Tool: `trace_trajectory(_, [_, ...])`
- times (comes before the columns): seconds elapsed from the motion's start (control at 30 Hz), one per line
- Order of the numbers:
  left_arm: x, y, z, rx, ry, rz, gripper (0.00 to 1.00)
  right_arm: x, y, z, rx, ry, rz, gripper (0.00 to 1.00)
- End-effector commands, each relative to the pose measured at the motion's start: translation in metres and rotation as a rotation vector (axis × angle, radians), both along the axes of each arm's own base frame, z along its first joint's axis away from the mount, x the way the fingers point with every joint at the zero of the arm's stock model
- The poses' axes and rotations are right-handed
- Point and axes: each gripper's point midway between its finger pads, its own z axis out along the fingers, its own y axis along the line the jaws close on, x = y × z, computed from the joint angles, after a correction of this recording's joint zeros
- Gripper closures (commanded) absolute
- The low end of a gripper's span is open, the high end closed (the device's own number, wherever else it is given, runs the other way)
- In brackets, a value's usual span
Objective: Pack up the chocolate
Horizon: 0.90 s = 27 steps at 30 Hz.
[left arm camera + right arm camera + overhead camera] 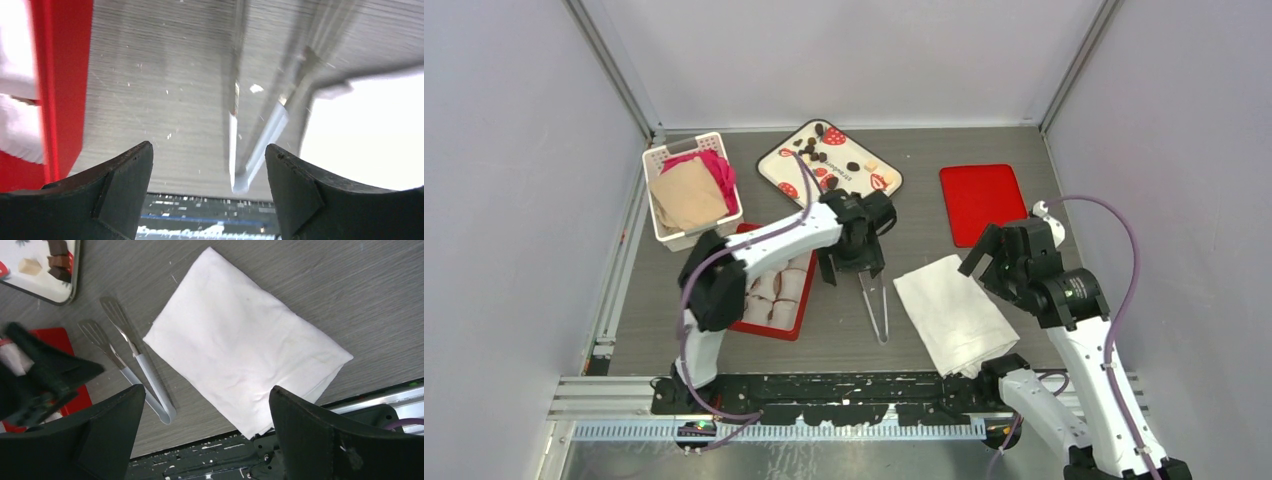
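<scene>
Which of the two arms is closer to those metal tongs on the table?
Left. The left end effector hangs open just above the tongs. The right end effector is off to their right, over the white cloth.

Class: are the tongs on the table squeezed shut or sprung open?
Open: the tongs lie with their two slotted tips apart, joined only at the bend, nothing squeezing them.

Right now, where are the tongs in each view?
Top external: tongs at centre, flat on the table, just left of the cloth.
Left wrist: tongs at centre, hinge end nearest the camera.
Right wrist: tongs at lower left.
Shared landmark: the cloth, right of the tongs in every view.
</scene>
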Motion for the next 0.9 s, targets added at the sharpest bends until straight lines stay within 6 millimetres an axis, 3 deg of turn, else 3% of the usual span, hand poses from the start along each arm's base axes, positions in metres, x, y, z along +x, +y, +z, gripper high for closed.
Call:
trace_trajectory(0.0, [0.009, 0.006, 0.109, -0.174, -0.241, -0.124, 0.17, 0.003, 0.016, -0.011, 0.052, 0.013, 0.047, 0.00])
trace_trajectory(0.23, [-0.010, 0.071, 0.155, -0.172, -0.413, -0.174, 0.18, 0.020, 0.055, -0.004, -0.061, -0.102, 0.158, 0.00])
trace_trajectory(0.33, [-0.012, 0.101, 0.167, -0.158, -0.476, -0.163, 0.17, 0.027, 0.089, -0.009, -0.171, -0.105, 0.231, 0.00])
trace_trajectory(0.43, [-0.012, 0.132, 0.175, -0.124, -0.541, -0.146, 0.16, 0.029, 0.138, -0.015, -0.256, -0.143, 0.359, 0.00])
trace_trajectory(0.5, [-0.011, 0.149, 0.179, -0.104, -0.588, -0.137, 0.15, 0.028, 0.168, -0.033, -0.325, -0.149, 0.487, 0.00])
trace_trajectory(0.63, [-0.011, 0.177, 0.189, -0.074, -0.710, -0.087, 0.16, 0.028, 0.185, -0.066, -0.312, -0.049, 0.494, 0.00])
trace_trajectory(0.73, [-0.013, 0.183, 0.193, -0.099, -0.758, -0.083, 0.14, 0.019, 0.197, -0.097, -0.253, 0.007, 0.527, 0.01])
trace_trajectory(0.87, [-0.016, 0.184, 0.191, -0.115, -0.760, -0.093, 0.13, 0.014, 0.206, -0.123, -0.223, 0.051, 0.550, 0.09])
